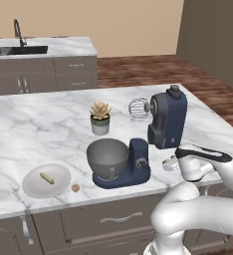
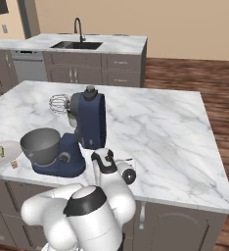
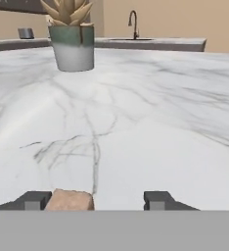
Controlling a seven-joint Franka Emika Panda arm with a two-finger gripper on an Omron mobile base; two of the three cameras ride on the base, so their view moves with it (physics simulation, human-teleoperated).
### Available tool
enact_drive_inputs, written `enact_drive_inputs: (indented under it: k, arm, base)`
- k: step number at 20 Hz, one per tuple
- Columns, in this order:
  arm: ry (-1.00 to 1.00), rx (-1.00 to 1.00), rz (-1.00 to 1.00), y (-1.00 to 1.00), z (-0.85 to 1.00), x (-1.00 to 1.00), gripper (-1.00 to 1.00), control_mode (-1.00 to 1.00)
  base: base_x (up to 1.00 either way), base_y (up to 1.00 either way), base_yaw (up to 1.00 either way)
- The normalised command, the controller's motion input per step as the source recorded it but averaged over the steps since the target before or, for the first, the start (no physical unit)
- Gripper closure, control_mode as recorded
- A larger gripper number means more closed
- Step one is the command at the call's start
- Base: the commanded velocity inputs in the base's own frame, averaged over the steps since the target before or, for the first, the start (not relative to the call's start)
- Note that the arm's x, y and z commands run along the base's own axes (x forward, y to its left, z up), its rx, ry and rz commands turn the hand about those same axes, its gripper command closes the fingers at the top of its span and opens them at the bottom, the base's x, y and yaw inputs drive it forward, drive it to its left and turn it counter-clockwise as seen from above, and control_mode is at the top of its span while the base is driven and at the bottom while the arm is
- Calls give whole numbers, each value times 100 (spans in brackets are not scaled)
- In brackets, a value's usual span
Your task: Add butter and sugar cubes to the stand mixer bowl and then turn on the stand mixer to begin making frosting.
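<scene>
A tan sugar cube (image 3: 70,200) lies on the marble between the fingertips of my gripper (image 3: 97,200), against the left finger, with a gap to the right one; the jaws stand apart. My gripper (image 1: 169,163) is low over the counter, just right of the navy stand mixer (image 1: 166,119). The mixer's head is tilted up, with the whisk clear of the grey stand mixer bowl (image 1: 107,158). Another sugar cube (image 1: 75,188) sits by the white plate (image 1: 34,188). On that plate lies the butter (image 1: 47,178).
A potted succulent (image 1: 100,119) stands behind the bowl and shows far ahead in the hand view (image 3: 73,44). The island's front edge runs just below the plate and mixer. A second counter with a sink (image 1: 19,50) is beyond.
</scene>
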Motion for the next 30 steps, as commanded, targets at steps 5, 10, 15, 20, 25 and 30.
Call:
enact_drive_inputs:
  k: [5,10,15,20,25,30]
  arm:
    - [0,0,0,0,-12,-5,-100,-100]
    - [0,0,0,0,-7,-5,-100,-100]
    - [0,0,0,3,-18,-1,100,-100]
    - [0,0,0,0,-2,0,100,-100]
    - [0,0,0,0,-6,0,100,-100]
    - [0,0,0,0,-1,0,100,-100]
  base:
    - [0,0,0]
    - [0,0,0]
    - [0,0,0]
    - [0,0,0]
    - [0,0,0]
    - [0,0,0]
